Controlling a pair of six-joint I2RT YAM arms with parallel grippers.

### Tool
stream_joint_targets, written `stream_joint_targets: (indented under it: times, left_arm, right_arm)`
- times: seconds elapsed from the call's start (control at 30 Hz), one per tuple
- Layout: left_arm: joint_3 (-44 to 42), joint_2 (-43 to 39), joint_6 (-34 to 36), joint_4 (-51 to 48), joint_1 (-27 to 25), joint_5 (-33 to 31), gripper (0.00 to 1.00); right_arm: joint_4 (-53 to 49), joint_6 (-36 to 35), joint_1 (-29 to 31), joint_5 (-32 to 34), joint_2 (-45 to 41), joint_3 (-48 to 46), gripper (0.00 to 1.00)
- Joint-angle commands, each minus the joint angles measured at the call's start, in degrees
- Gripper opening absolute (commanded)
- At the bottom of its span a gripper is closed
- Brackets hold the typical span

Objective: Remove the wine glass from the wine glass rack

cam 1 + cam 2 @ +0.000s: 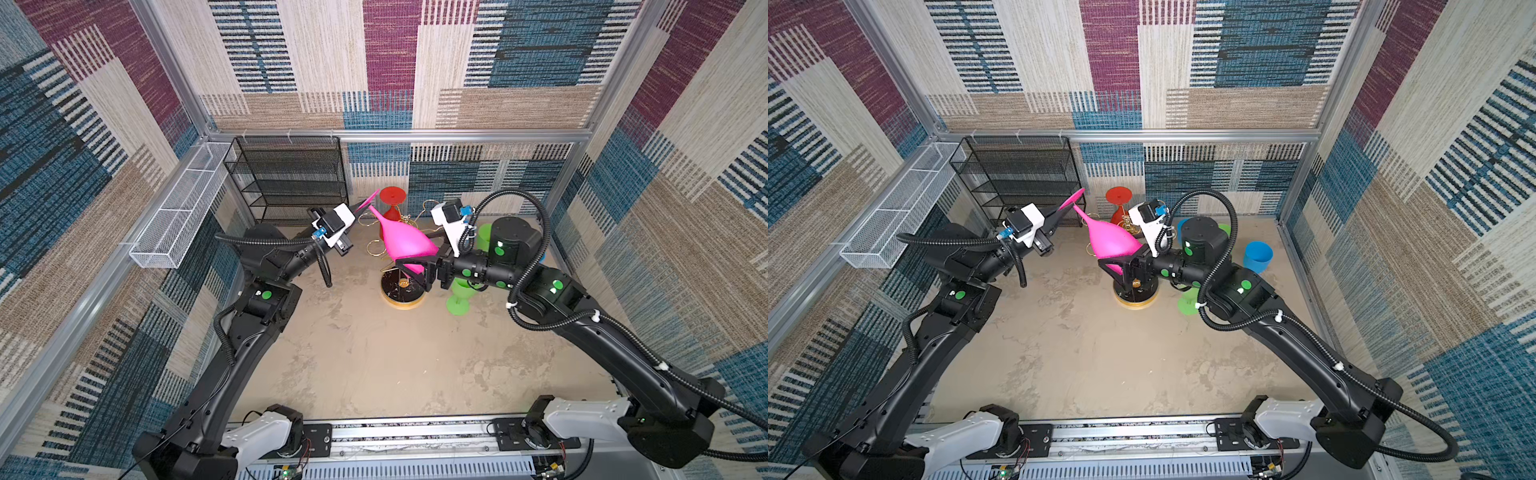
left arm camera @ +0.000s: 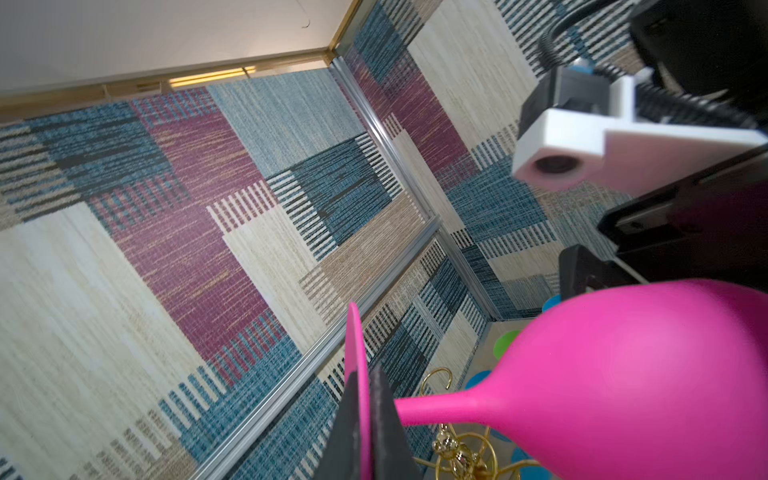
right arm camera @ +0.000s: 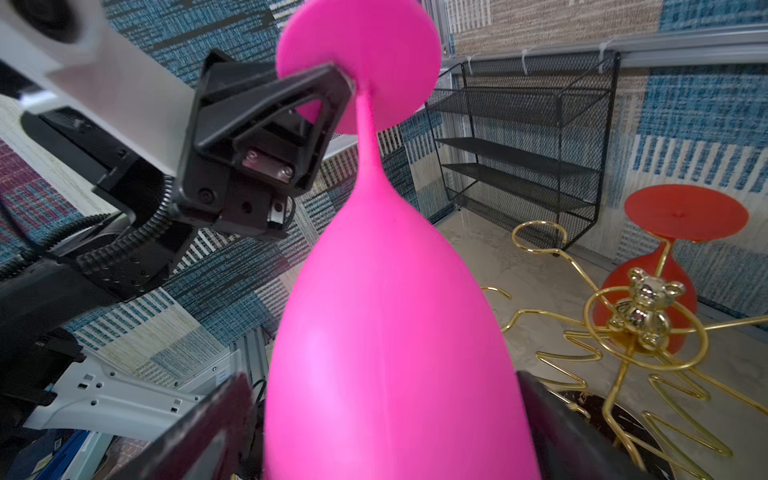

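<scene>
Pink and matte, the wine glass hangs in the air over the near arms of the wine glass rack, whose wire rings show beside it in the right wrist view. We see its long axis tilted. The foot is raised and points back toward the black mesh shelf, and the bowl runs down toward the front right. The left gripper is pinched closed on the rim of the foot. The right gripper is spread wide with the bowl between its fingers, and we cannot tell whether the pads touch it. The foot's edge lies near the shelf front in both top views. On the rack's far side a red glass hangs upside down, just behind a gold bear ornament. A green glass sits partly under the right arm, and a blue cup stands near the right wall. A white mesh basket runs along the left wall. Toward the front we find the sandy desk wide open.
</scene>
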Motion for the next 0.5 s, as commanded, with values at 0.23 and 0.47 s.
stream_joint_targets:
  times: [0.23,0.47]
  left_arm:
    - [-5.5,-2.0,-34.1,-2.4,3.8,-14.2,0.00]
    - [-9.5,-3.0,-39.2,0.9,4.1,-12.8,0.00]
  right_arm:
    - [10.1,8.4,-6.6,1.6,-9.4,-7.2,0.98]
    - [10.8,10.5,-9.1,-0.6,-8.6,-9.2,0.79]
